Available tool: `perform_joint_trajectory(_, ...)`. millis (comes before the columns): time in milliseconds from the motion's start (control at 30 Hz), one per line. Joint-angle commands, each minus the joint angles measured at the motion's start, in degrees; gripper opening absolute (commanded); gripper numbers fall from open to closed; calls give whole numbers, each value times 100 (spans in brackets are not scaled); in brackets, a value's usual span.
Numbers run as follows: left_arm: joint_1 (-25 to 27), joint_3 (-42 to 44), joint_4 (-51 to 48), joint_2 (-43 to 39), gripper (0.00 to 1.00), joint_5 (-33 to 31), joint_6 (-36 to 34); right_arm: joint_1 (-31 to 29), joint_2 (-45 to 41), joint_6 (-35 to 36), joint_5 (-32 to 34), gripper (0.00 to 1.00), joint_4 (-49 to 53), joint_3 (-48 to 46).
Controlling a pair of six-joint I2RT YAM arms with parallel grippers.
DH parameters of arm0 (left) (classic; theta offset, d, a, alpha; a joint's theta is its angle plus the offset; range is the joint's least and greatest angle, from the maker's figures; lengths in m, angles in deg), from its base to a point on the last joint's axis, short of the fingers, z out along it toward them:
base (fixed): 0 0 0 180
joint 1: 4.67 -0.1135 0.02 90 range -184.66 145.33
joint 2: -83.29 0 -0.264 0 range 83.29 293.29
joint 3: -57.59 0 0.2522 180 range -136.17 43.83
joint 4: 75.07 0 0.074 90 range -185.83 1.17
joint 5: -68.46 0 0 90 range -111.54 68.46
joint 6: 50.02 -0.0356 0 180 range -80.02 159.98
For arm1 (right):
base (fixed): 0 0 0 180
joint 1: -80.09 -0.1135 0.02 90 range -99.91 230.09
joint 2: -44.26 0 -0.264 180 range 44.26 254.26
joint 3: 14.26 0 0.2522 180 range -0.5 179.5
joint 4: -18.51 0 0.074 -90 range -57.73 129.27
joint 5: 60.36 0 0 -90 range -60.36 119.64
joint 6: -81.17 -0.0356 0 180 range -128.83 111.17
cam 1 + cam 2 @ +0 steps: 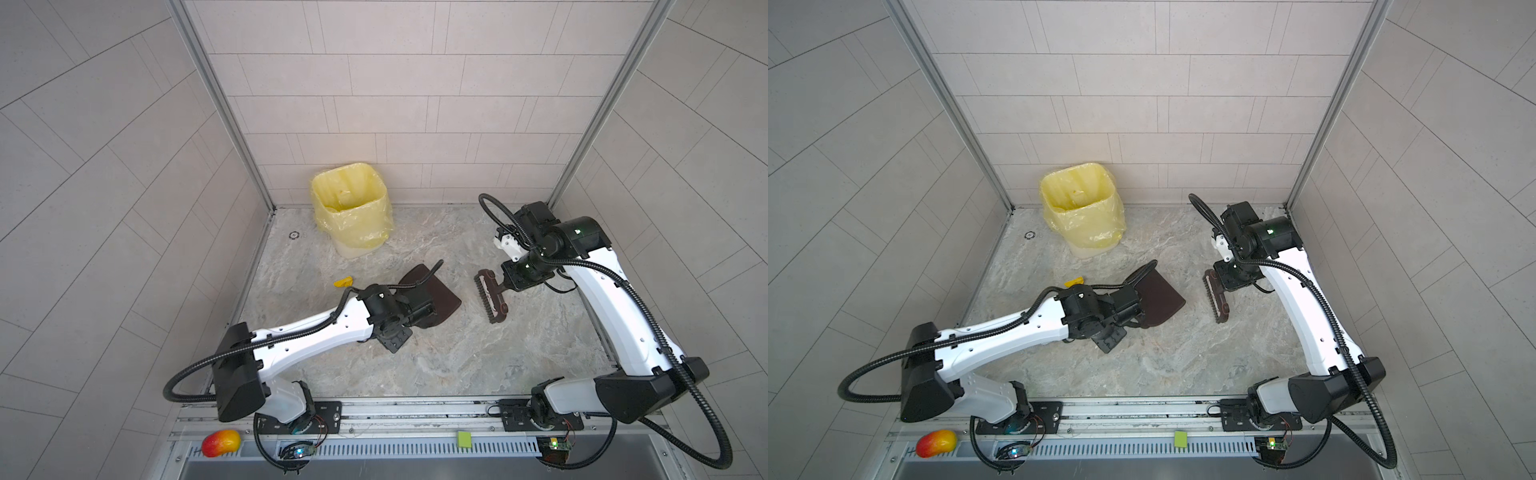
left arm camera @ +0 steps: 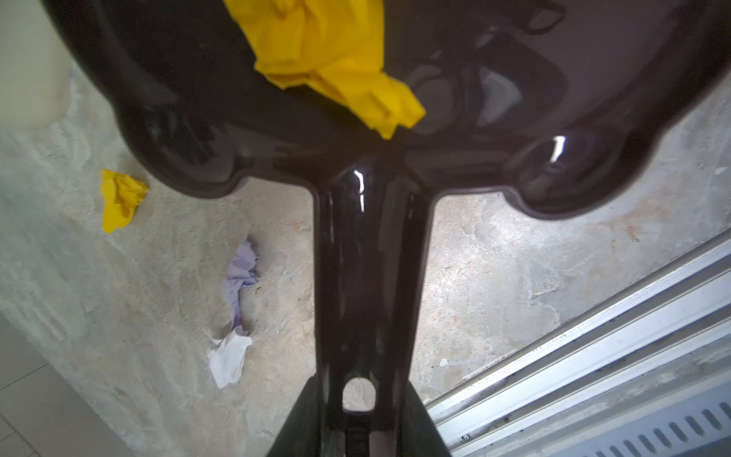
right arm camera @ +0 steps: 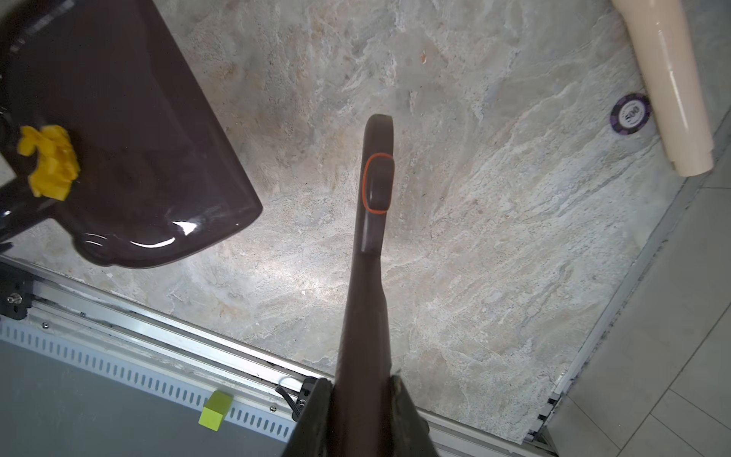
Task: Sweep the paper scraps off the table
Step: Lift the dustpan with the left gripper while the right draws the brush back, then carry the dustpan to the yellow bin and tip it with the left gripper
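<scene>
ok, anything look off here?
Yes. A yellow scrap, lilac scrap and white scrap lie on the table beside the handle of the dustpan, behind its mouth; the brush sits opposite.

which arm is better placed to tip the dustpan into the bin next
Left. The left pincer grips the dustpan by its handle; a yellow scrap lies in it, and the yellow-lined bin stands nearer that arm. The right pincer holds the brush.

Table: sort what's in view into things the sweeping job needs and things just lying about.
Job: dustpan, brush, bin, table, scrap in the pan, loose yellow scrap, lilac scrap, white scrap.
Lying about: mango toy, green block, chip.
</scene>
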Motion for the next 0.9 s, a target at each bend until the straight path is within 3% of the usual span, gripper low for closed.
perform_joint_trajectory(0, -173, -382, -888, -257, 0, -277, 312, 48, -100, 39, -264, 0, -271, -27)
perform_joint_trajectory(367, -1164, -1527, -2024, -519, 0, -254, 201, 96, -132, 33, -466, 0, -388, -102)
perform_joint_trajectory(867, -2966, -2686, -2315, -470, 0, -494, -531, 230, -253, 107, -675, 0, -547, -410)
